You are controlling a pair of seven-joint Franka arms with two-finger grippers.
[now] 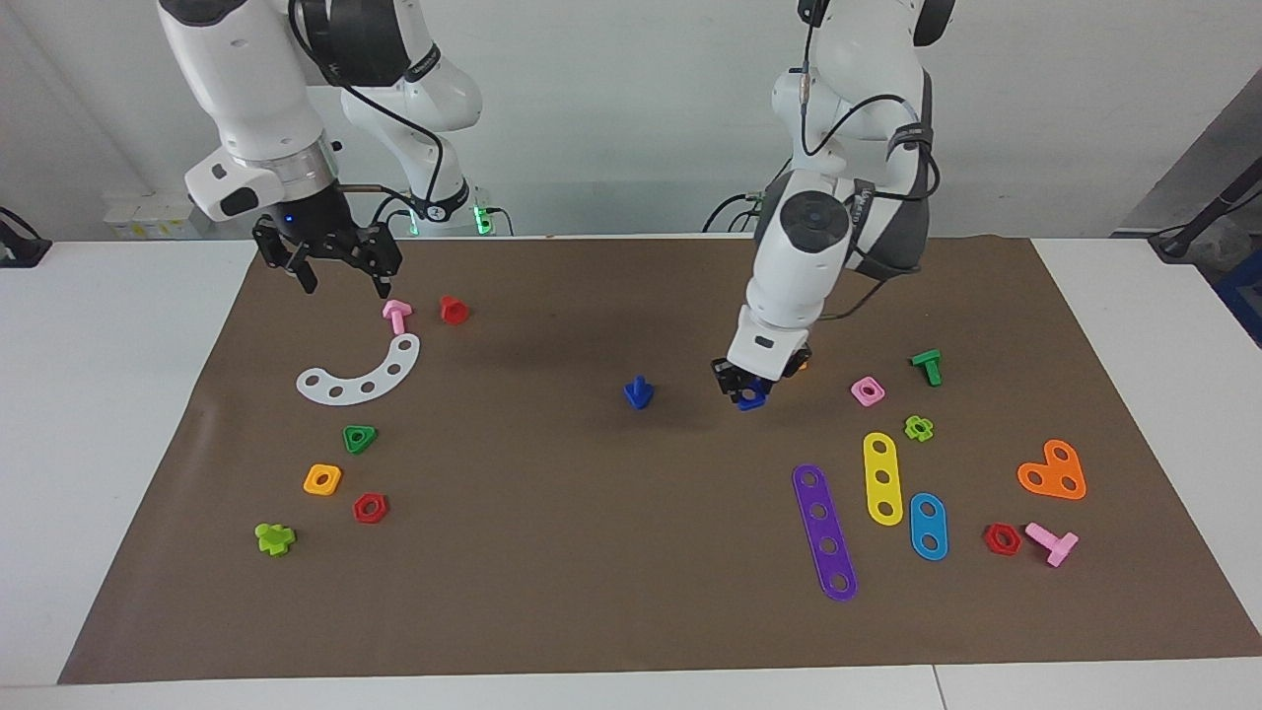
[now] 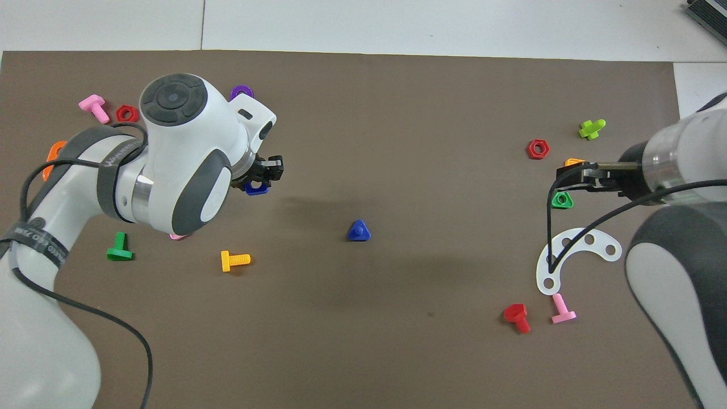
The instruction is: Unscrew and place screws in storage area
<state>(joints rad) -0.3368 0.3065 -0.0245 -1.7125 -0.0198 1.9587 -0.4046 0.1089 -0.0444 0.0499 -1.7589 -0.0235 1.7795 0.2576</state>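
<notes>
A dark-blue screw [image 1: 638, 391] stands on its triangular head, stem up, in the middle of the mat; it also shows in the overhead view [image 2: 358, 231]. My left gripper [image 1: 746, 388] is low over the mat beside it, toward the left arm's end, shut on a blue triangular nut [image 1: 753, 396]. The storage area holds a white curved strip [image 1: 360, 375], a green triangular nut [image 1: 359, 438], an orange square nut [image 1: 322, 479] and a red hexagonal nut [image 1: 370, 507]. My right gripper [image 1: 345, 286] hangs open and empty above that stretch.
A pink bolt [image 1: 396, 314] and a red bolt [image 1: 453, 309] lie by the white strip, and a lime bolt [image 1: 274, 537] is at the mat's edge. Purple [image 1: 824, 532], yellow [image 1: 882, 478] and blue [image 1: 928, 526] strips, an orange plate [image 1: 1053, 471] and loose nuts and bolts lie at the left arm's end.
</notes>
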